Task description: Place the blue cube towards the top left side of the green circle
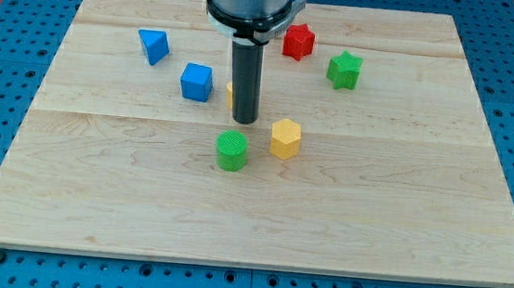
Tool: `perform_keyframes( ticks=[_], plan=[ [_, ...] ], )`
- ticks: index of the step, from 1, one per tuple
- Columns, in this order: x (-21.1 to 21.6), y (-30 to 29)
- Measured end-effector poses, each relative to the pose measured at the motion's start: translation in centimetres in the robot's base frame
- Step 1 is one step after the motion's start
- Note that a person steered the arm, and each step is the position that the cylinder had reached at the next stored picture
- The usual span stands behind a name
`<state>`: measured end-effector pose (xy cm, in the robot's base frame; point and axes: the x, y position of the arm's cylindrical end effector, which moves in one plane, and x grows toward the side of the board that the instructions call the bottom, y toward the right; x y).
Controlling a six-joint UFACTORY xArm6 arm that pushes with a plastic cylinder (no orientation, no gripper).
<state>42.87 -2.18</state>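
Note:
The blue cube (196, 82) sits left of centre on the wooden board (261, 200). The green circle (232, 149), a short cylinder, stands below and to the right of it. My tip (244, 121) is between them, right of the blue cube and just above the green circle, touching neither. A small gap shows between my tip and the cube.
A yellow hexagon (285, 138) lies right of the green circle. A yellow block (231, 93) is mostly hidden behind my rod. A blue triangular block (154, 45) is at the upper left. A red star (298, 41) and a green star (344, 70) are at the upper right.

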Motion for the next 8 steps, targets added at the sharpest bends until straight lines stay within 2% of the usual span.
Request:
perform_keyframes(
  ticks=[1, 2, 4, 8],
  plan=[
    [0.8, -2.8],
    [4.3, -12.2],
    [14.2, -3.9],
    [9.0, -2.0]
  ],
)
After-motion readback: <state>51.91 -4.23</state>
